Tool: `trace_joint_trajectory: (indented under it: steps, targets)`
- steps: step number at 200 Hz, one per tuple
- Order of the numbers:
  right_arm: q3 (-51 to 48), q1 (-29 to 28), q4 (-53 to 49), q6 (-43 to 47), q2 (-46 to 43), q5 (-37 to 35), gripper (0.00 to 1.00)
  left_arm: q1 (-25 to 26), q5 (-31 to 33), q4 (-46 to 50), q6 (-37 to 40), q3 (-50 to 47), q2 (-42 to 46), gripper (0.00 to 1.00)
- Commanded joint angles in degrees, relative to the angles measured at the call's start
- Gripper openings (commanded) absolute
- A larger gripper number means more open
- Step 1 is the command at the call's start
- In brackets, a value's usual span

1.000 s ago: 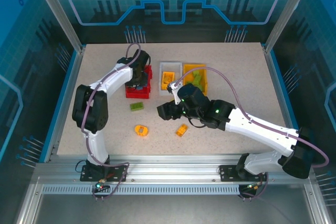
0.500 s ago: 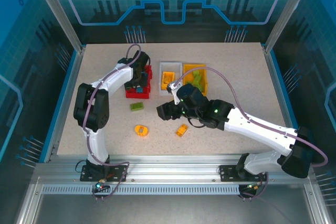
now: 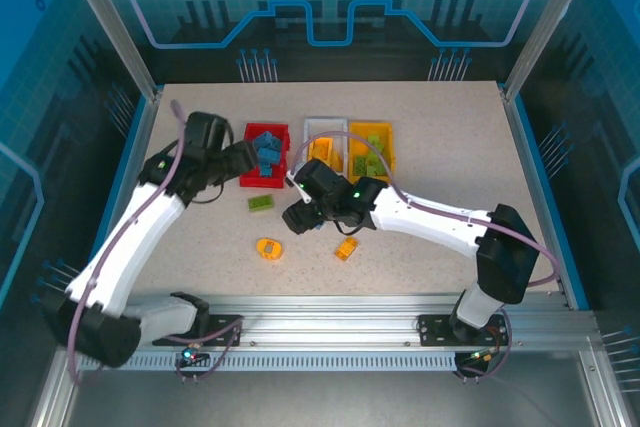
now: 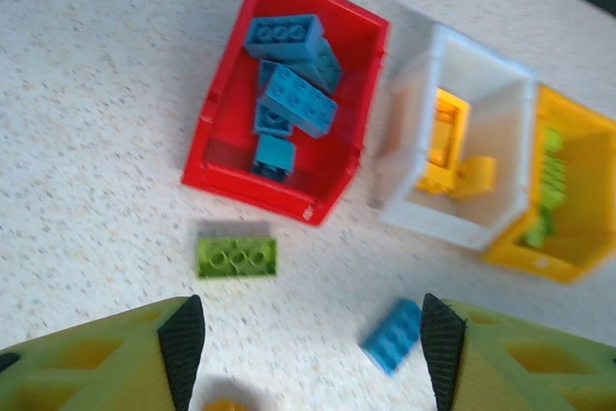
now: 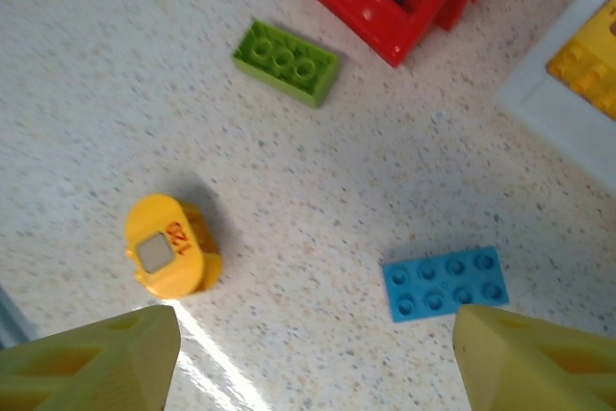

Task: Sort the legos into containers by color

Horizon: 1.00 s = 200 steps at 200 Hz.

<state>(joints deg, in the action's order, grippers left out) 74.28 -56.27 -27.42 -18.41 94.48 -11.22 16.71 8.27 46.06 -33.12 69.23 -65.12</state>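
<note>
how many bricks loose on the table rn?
4: green brick near the red bin, round yellow piece, orange brick, blue brick under the right end effector. More may be hidden.

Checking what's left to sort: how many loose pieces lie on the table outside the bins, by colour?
Green brick: 1
Blue brick: 1
Orange-yellow pieces, a round one and a small brick: 2
Total: 4

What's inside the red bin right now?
Only blue bricks, about five, piled loosely in the red bin. The pile covers part of the floor, so anything beneath it can't be seen.
</note>
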Motion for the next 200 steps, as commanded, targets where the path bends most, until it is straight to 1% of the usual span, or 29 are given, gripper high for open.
trace_joint_trajectory:
  steps: [1, 18, 44, 60, 80, 113, 135, 151, 180, 200]
  targets:
    - [1.48, -0.8, -2.39, 2.51, 0.43, -2.4, 0.77, -0.27, -7.11, 3.47, -1.83, -5.36, 6.03, 0.66]
    - [-0.14, -1.86, -1.04, 3.05, -0.2, -0.67, 0.78, -0.27, -7.89, 8.78, -3.86, -9.14, 10.28, 0.66]
    - [-0.2, -5.16, 0.06, 6.14, 0.88, 3.96, 0.84, -0.27, -7.66, 13.56, -7.27, -16.22, 18.76, 0.66]
    - [2.53, -7.33, -1.86, 7.95, 4.88, 6.03, 0.87, -0.32, -7.49, 15.9, -9.6, -18.88, 24.21, 0.66]
    - [7.26, -9.0, -5.32, 8.91, 11.25, 5.07, 0.88, -0.27, -8.03, 18.33, -12.54, -20.31, 30.31, 0.66]
    - [13.54, -9.65, -7.9, 9.87, 19.5, 4.08, 0.9, -0.27, -5.49, 22.77, -14.69, -19.29, 37.7, 0.66]
    - [17.8, -9.65, -10.07, 10.31, 24.61, 3.06, 0.9, -0.27, -5.02, 24.45, -15.04, -18.65, 39.41, 0.66]
    - [19.33, -9.68, -10.34, 10.33, 26.89, 3.13, 0.88, -0.27, -4.93, 24.86, -15.07, -18.52, 39.62, 0.66]
    - [21.2, -9.72, -10.02, 9.93, 29.54, 3.78, 0.82, -0.27, -5.17, 24.56, -15.08, -18.77, 39.55, 0.66]
    - [22.44, -9.65, -10.3, 9.57, 31.08, 3.77, 0.75, -0.27, -5.41, 24.08, -15.4, -19.03, 39.5, 0.66]
